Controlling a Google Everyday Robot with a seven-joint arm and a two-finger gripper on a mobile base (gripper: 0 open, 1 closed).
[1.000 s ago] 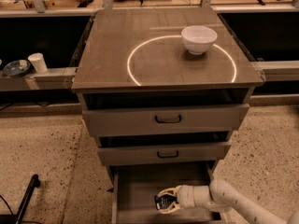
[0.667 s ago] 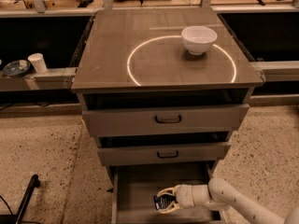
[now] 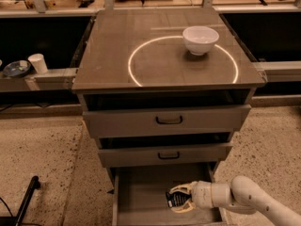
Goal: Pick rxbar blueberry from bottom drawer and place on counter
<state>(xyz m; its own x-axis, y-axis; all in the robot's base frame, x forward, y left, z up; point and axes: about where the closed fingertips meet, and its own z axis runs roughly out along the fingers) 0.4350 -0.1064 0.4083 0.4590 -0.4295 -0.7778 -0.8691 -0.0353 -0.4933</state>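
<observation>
gripper (image 3: 175, 200) in bottom drawer (image 3: 140, 196) | mid drawer front (image 3: 141, 156) overhangs rear — counter (image 3: 155, 65) free beside bowl (image 3: 201, 39)

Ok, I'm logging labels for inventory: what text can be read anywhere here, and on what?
rxbar blueberry, gripped by the tool inside the bottom drawer: white lettering, too blurred to read.
counter, white bowl, paper cup: no text visible.
</observation>
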